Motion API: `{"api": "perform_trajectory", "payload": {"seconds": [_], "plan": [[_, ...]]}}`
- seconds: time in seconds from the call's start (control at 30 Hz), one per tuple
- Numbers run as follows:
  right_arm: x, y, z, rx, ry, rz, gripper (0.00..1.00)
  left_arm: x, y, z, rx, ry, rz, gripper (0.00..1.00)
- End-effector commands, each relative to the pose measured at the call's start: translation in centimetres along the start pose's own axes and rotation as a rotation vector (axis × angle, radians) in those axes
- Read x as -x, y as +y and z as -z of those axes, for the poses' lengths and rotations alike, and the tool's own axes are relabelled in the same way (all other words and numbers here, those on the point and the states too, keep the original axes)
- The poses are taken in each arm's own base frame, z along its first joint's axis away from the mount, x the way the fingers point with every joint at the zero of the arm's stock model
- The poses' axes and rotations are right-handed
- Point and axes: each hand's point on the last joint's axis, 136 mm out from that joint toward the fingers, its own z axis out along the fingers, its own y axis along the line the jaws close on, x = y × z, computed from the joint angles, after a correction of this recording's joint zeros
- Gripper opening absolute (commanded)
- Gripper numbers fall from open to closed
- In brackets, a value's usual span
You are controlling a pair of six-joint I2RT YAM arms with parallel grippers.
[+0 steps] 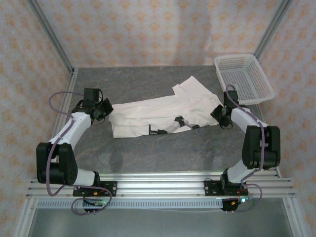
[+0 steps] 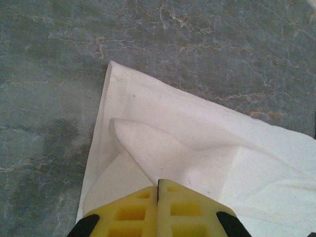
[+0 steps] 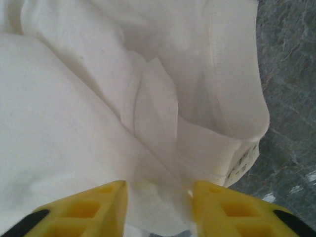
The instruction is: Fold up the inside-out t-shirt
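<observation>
Left jaws pinch t-shirt (image 1: 158, 111) edge; right jaws wide, cloth between; mesh basket (image 1: 244, 79) far-right corner.

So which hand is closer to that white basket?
Right. The right hand sits just short of the basket, at one end of the shirt; the left hand is at the other end, far to the left.

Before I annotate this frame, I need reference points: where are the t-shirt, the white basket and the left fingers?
t-shirt (image 1: 158, 111): top view, middle of its spread body.
white basket (image 1: 244, 76): top view, bare mesh floor.
left fingers (image 2: 131, 210): left wrist view, face of the left-hand yellow finger.
</observation>
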Motion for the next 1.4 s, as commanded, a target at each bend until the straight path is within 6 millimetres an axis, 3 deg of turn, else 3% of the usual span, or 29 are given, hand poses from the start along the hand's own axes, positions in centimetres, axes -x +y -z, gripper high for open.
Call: {"api": "perform_trajectory", "payload": {"seconds": [0.0,0.1,0.2,0.37,0.5,0.6,0.7,0.83,0.97,1.07,1.2,1.37], "plan": [[-0.7,-0.1,0.0,-0.006,0.035,-0.002,0.30,1.5,-0.4,0.1,-0.006,-0.041,-0.006,0.00],[-0.7,0.6,0.4,0.024,0.039,-0.009,0.10,1.5,-0.4,0.0,-0.007,-0.041,-0.004,0.00],[-0.5,1.4,1.1,0.060,0.039,-0.013,0.00,1.4,-0.4,-0.1,-0.008,-0.035,-0.004,0.00],[0.1,2.9,2.7,0.119,0.020,-0.011,0.00,1.5,-0.5,0.1,-0.014,-0.037,-0.008,0.00],[2.2,5.6,7.5,0.221,-0.076,-0.037,0.00,2.6,-2.1,2.3,-0.058,-0.061,-0.018,0.00],[4.8,8.5,14.1,0.339,-0.205,-0.055,0.00,4.7,-4.5,6.3,-0.124,-0.128,-0.027,0.00],[7.2,11.7,23.2,0.510,-0.380,-0.042,0.00,7.7,-7.6,12.2,-0.205,-0.250,-0.039,0.00],[9.4,14.2,38.3,0.751,-0.673,-0.052,0.00,11.7,-11.5,22.7,-0.311,-0.457,-0.073,0.00],[9.0,14.5,49.6,0.899,-0.835,-0.059,0.00,13.2,-14.1,32.7,-0.427,-0.634,-0.088,0.00],[7.8,13.2,55.2,0.968,-0.947,-0.069,0.00,13.0,-14.9,38.0,-0.487,-0.717,-0.106,0.00],[7.0,9.6,60.7,0.955,-1.104,-0.162,0.00,12.3,-14.9,42.8,-0.523,-0.806,-0.129,0.00],[5.1,9.7,66.5,1.065,-1.182,-0.096,0.00,11.8,-14.8,47.5,-0.553,-0.885,-0.125,0.00]]}}
